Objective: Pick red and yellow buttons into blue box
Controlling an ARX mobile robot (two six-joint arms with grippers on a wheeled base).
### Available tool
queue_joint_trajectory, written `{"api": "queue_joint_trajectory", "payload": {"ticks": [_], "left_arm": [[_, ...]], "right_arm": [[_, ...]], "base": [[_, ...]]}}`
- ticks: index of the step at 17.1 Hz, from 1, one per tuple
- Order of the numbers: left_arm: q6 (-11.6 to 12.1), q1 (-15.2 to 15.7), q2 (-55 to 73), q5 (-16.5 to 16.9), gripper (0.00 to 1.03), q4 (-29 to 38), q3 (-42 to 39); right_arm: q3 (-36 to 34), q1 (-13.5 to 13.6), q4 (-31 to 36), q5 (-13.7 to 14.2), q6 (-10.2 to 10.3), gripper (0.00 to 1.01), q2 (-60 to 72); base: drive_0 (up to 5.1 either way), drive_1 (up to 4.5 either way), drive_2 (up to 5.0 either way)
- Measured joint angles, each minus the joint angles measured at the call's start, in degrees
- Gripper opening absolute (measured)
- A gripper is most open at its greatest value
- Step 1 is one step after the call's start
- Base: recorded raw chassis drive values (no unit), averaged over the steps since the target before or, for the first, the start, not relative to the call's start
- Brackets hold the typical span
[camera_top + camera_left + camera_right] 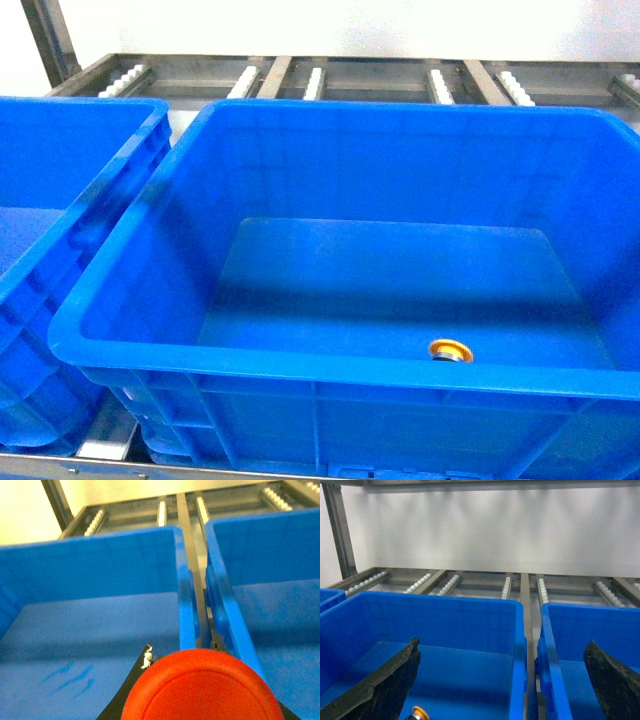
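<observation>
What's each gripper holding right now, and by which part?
Left gripper: red button, cap toward the camera; grip point hidden, likely its base. Right gripper: open, empty.

Glossy smooth plastic blue box [330, 140], shiny yellow button [450, 350] cap, matt red button [202, 687] cap, brushed-metal rack [525, 587].

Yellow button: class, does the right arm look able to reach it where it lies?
Probably yes. The yellow button lies on the blue box's open floor just below the right gripper, whose jaws stand wide apart and empty, with nothing covering it.
</observation>
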Motion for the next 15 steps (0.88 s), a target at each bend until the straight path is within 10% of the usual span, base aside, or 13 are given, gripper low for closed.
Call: {"api": "queue_joint_trajectory", "payload": {"ticks": [2,5,9,15], "left_arm": [[2.23,-1.22,9.01,2.99,0.26,5.22,3.67],[6.29,-0.94,28.85,16.46,0.26,9.68,15.61],[9.51,1.14,45.83,32.83,0.26,-3.30,32.46],[19.26,1.88,59.60,37.24,0.26,-15.69,49.46]], "right_arm": [[0.00,0.00,0.00,0.00,0.00,0.98,0.00],[0.00,0.00,0.02,0.00,0.00,0.98,0.00],[0.00,0.00,0.00,0.00,0.00,0.98,0.00],[0.00,0.00,0.02,0.00,0.00,0.98,0.00]], "base": [[0.0,0.00,0.0],[0.0,0.00,0.0],[0.0,0.00,0.0],[0.0,0.00,0.0]]}}
